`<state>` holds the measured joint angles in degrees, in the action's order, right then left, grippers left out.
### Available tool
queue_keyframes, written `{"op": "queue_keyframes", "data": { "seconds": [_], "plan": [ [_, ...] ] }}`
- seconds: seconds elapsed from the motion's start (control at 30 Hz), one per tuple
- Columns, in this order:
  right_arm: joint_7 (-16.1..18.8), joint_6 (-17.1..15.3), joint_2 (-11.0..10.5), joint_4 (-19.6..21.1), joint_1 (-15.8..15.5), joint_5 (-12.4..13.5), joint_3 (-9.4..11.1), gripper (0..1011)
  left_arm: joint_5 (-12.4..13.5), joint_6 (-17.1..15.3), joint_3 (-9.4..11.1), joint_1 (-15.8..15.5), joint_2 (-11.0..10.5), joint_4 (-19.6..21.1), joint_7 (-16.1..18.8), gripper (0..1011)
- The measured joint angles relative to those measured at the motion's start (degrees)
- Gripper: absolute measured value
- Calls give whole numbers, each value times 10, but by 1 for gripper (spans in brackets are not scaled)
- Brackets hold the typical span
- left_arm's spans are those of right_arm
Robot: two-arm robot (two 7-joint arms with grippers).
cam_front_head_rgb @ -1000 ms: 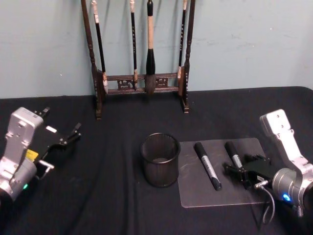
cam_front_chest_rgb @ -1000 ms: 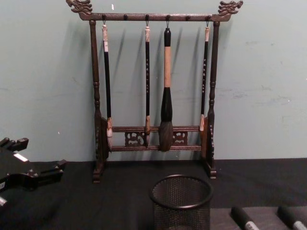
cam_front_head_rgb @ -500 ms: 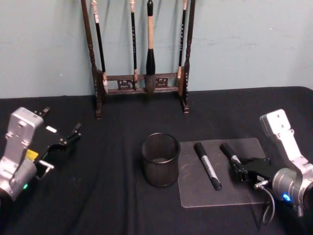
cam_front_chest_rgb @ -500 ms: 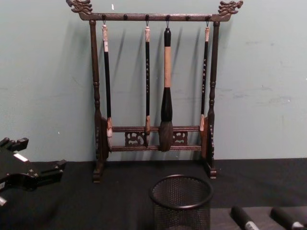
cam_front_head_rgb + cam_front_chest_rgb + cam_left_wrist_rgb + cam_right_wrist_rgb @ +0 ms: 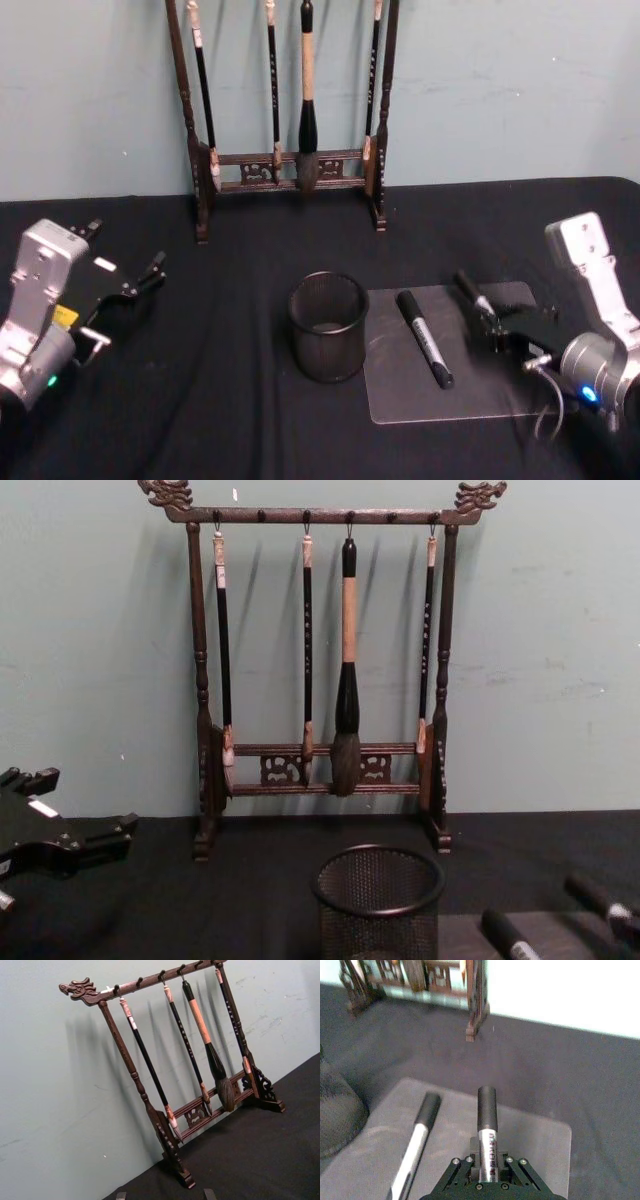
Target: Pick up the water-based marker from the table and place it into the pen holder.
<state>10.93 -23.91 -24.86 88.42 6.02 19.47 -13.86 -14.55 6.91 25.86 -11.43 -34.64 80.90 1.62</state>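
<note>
My right gripper [image 5: 497,330] is shut on a black water-based marker [image 5: 473,293] with a white label, holding it by its rear end just above the clear mat [image 5: 470,390]. The capped end of this marker [image 5: 487,1110] sticks out past the fingers [image 5: 512,1167] and tilts upward [image 5: 600,898]. A second marker [image 5: 424,338] lies flat on the mat, left of the held one. The pen holder [image 5: 328,326], a round black mesh cup, stands upright on the table [image 5: 230,400] just left of the mat. My left gripper [image 5: 125,255] rests open at the far left.
A tall dark wooden rack [image 5: 290,120] hung with several calligraphy brushes stands at the back of the table against the wall. Black cloth stretches between the left gripper and the pen holder [image 5: 379,900]. The second marker [image 5: 415,1147] lies between the held marker and the holder.
The right gripper has lifted the right-hand marker off the mat and drawn it slightly left and back, its cap end tilting up. The other marker and the left arm have not moved.
</note>
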Motion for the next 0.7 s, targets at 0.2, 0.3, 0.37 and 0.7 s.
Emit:
{"op": "queue_keyframes", "data": {
  "seconds": [0.2, 0.3, 0.37, 0.7],
  "plan": [
    [23, 75, 11, 1, -2, 0, 21, 194, 0, 0, 0, 0, 0, 0, 0, 1001],
    [35, 105, 13, 0, 0, 1, 27, 194, 0, 0, 0, 0, 0, 0, 0, 1002],
    [47, 130, 14, -1, 4, 3, 30, 194, 0, 0, 0, 0, 0, 0, 0, 1001],
    [91, 198, 20, -9, 39, 17, 26, 194, 0, 0, 0, 0, 0, 0, 0, 1001]
  ]
}}
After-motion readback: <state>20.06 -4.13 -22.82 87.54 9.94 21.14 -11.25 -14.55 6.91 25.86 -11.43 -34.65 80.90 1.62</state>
